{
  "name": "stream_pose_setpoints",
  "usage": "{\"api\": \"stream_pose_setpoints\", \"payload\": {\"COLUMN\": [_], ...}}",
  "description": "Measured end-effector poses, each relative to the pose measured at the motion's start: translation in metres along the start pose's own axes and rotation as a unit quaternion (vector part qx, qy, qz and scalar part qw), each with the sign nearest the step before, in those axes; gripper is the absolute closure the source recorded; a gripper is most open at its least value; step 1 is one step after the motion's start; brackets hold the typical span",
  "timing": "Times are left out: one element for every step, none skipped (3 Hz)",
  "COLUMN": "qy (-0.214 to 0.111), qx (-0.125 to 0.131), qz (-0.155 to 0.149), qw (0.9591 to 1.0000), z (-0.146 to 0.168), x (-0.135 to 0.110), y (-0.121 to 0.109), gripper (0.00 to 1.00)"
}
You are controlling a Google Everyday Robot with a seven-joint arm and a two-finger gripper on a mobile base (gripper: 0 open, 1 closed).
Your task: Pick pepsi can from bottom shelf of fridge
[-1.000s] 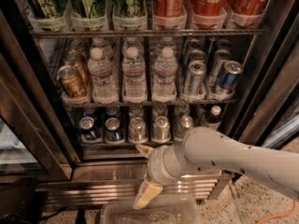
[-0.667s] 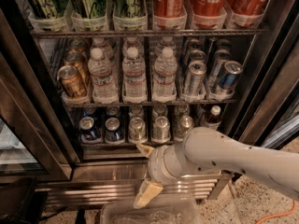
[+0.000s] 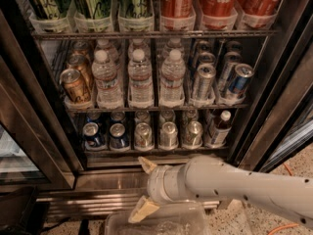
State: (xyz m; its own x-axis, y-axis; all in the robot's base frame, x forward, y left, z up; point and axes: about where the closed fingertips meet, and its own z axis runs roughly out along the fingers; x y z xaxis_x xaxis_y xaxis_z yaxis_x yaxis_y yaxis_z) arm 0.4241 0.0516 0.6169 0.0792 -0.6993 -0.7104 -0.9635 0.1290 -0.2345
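Tan fingers [image 3: 146,165] of the gripper [image 3: 144,187] stand wide apart at about 6 o'clock in the view. They hold nothing and touch nothing. One fingertip points up toward the fridge [image 3: 274,106], the other down over the rim of a clear plastic bin [image 3: 195,214]. The white arm [image 3: 234,182] comes in from 4 o'clock.

The gripper hangs in front of the steel sill [image 3: 107,180], below the bottom shelf [image 3: 156,150] and apart from it. On that shelf the pepsi can [image 3: 93,135] stands upright in the far-left lane, at about 10 o'clock from the gripper. A second dark-blue can [image 3: 119,136] stands just beside it on the right, and I cannot tell their labels apart. Three pale silver cans [image 3: 168,135] fill the next lanes toward 3 o'clock, then a small dark bottle [image 3: 218,129] with a white cap.

On the rack above, water bottles [image 3: 141,80] sit in the middle, bronze cans [image 3: 74,84] at 9 o'clock, and slim blue-and-silver cans [image 3: 238,81] at 3 o'clock. At 12 o'clock are green cans [image 3: 93,4] and red cola cans [image 3: 217,1].
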Motion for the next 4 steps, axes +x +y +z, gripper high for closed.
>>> {"api": "stream_pose_setpoints", "payload": {"qy": [-0.035, -0.070, -0.101, -0.118], "qx": [0.040, 0.097, 0.149, 0.192], "qz": [0.009, 0.019, 0.056, 0.099], "qw": [0.9985, 0.9927, 0.9820, 0.9691], "z": [0.035, 0.058, 0.071, 0.075], "x": [-0.003, -0.016, -0.029, -0.038], "y": [-0.008, -0.032, -0.047, -0.046], "gripper": [0.00, 0.00, 0.00, 0.00]}}
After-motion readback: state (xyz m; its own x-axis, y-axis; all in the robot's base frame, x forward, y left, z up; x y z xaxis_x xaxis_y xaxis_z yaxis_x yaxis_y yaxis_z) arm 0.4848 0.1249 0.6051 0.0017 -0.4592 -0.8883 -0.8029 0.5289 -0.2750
